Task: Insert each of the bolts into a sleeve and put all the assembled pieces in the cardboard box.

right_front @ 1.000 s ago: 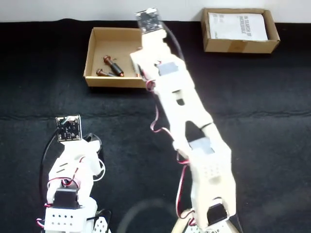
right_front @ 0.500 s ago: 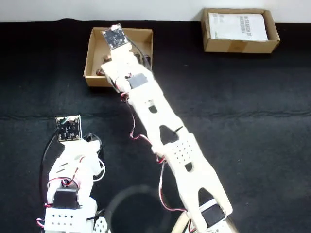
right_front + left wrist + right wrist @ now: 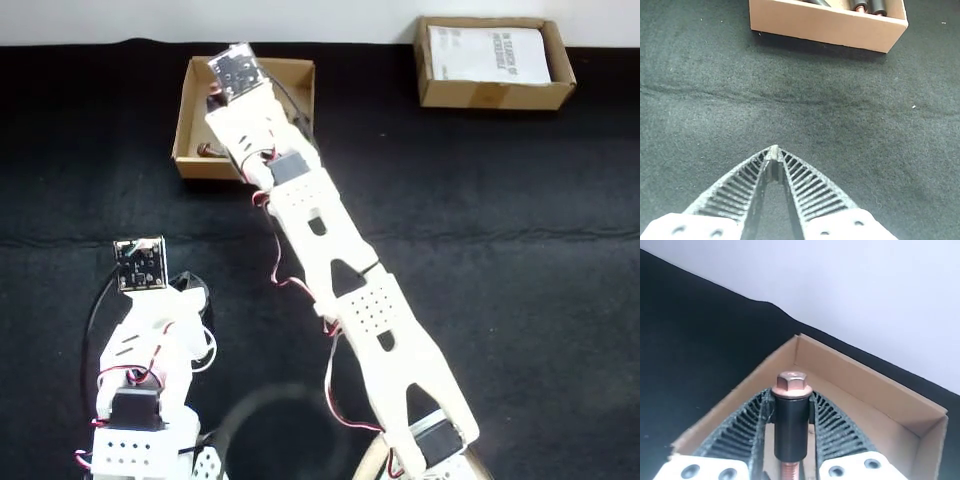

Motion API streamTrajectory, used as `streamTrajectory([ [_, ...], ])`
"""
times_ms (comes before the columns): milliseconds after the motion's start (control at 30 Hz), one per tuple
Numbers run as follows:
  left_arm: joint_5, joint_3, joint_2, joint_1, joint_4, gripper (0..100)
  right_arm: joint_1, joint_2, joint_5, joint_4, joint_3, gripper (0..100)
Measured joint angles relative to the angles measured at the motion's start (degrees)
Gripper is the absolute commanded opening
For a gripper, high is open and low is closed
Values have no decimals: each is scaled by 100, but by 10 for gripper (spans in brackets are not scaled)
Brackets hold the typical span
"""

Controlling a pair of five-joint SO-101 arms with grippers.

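High view: counted two white arms and two boxes on black cloth (image 3: 520,250). Found the right arm (image 3: 330,260) stretched from lower right to the cardboard box (image 3: 192,110) at upper left, covering most of its floor; made out one coppery bolt end (image 3: 206,150) at its lower left corner. Noted the left arm (image 3: 150,350) folded at lower left, and a second box (image 3: 480,95) at upper right holding a printed sheet (image 3: 490,52). Left wrist view: found the left gripper (image 3: 773,150), ribbed dark plastic, clenched tip to tip on nothing above fuzzy cloth; saw the box's plain wall and two round, copper-rimmed piece ends (image 3: 860,6) cut off by the frame edge. Right wrist view: found the right gripper (image 3: 790,395) grasping one assembled piece (image 3: 790,430) lengthwise between its fingers, over the box's open corner: smooth black sleeve, copper hexagonal bolt head (image 3: 791,382), threaded tip cut off.
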Motion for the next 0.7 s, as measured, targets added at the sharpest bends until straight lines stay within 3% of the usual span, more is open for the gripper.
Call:
streamTrajectory([
  [267, 0, 0, 0, 0, 0, 13, 255, -35, 0, 290, 185, 275],
  [500, 0, 0, 0, 0, -18, 13, 290, -35, 0, 1829, 185, 287],
  [700, 0, 0, 0, 0, -18, 14, 299, -26, 0, 2374, -448, 287],
])
